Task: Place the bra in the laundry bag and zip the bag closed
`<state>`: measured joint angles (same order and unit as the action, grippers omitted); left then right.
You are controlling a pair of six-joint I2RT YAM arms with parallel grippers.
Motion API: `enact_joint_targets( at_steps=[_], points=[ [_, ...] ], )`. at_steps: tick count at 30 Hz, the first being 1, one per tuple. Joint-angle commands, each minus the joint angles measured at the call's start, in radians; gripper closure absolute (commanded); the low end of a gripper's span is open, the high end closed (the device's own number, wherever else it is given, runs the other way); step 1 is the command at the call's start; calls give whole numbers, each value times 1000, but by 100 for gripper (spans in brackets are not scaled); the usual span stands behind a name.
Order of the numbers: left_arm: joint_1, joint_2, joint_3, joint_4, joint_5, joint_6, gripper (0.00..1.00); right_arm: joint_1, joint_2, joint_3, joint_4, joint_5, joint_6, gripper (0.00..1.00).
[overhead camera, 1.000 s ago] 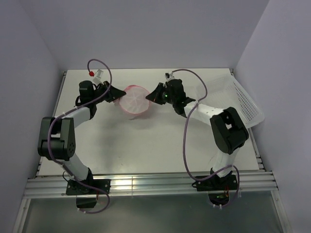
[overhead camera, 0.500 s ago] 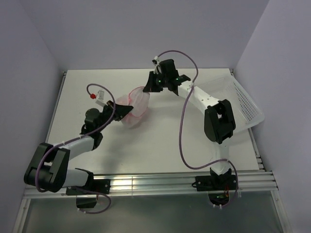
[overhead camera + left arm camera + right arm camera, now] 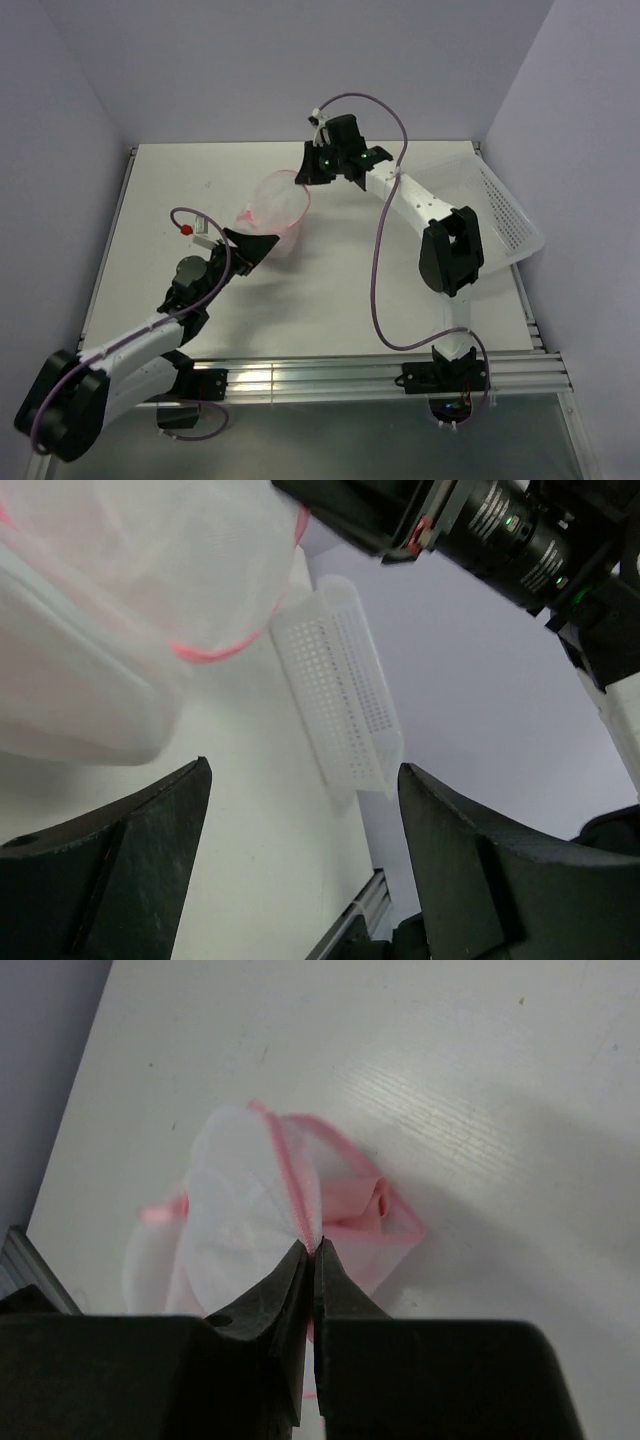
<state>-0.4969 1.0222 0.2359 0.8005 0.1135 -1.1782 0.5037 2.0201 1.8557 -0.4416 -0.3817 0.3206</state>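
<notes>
1. White surface (image 3: 330, 300); a basket (image 3: 495, 205) sits at its far right corner.
2. The right claw (image 3: 315, 1250) pinches the laundry bag (image 3: 275, 208) by its pink rim, near the far edge's middle.
3. The bra (image 3: 350, 1205) shows pink inside it.
4. The left claw (image 3: 258, 243) gapes wide, empty, just beside the bag.

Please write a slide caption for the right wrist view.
Right end effector pinches the laundry bag by its pink rim; the bra shows inside.

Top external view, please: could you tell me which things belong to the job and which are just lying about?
Job in hand:
laundry bag
bra, pink fabric showing inside it
right gripper, shut on the bag's rim
left gripper, open beside the bag

Lying about:
perforated white basket, far right
</notes>
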Motion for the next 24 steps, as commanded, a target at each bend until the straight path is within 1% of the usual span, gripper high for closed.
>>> enact_joint_targets(
  at_steps=[1,2,3,4,6,7,9,10,11,12,13,14,15,16,17,19,21,22,24],
  points=[
    [-11,-190,63,-401,-106,107,19,44,-72,-137,102,24,-15,99],
    [-9,-221,80,-484,-118,123,20,55,-113,-179,130,32,4,99],
    [-9,-249,107,-556,-158,147,21,62,-133,-263,186,33,18,99],
    [-11,-295,118,-669,-205,153,21,68,-153,-304,217,32,27,99],
    [-11,-335,135,-754,-250,164,24,94,-195,-395,289,17,43,99],
    [-9,-364,137,-779,-265,170,24,102,-205,-415,311,18,46,99],
    [-6,-375,144,-837,-333,199,24,120,-216,-440,317,30,54,99],
    [4,-375,166,-856,-360,207,24,125,-218,-444,316,21,52,99],
    [9,-369,172,-833,-388,222,24,133,-230,-454,322,11,51,99],
    [33,-355,180,-810,-382,250,26,150,-239,-492,354,-2,52,99],
    [56,-305,198,-775,-356,259,27,160,-247,-509,363,-3,52,99],
    [78,-272,221,-776,-319,270,29,171,-257,-516,363,0,51,99],
    [99,-243,268,-812,-273,279,31,182,-265,-542,382,10,54,99],
    [100,-214,282,-858,-273,278,33,197,-273,-562,401,24,63,99],
    [100,-220,284,-885,-273,282,34,200,-290,-593,418,24,69,99],
    [101,-307,249,-952,-313,288,34,200,-300,-612,437,9,72,99],
    [101,-388,203,-1006,-371,293,37,200,-294,-592,432,4,66,99],
    [103,-449,189,-1009,-370,298,39,200,-284,-570,420,-2,51,99],
    [104,-461,172,-1020,-353,292,41,200,-252,-511,400,-14,35,97]
  ],
)
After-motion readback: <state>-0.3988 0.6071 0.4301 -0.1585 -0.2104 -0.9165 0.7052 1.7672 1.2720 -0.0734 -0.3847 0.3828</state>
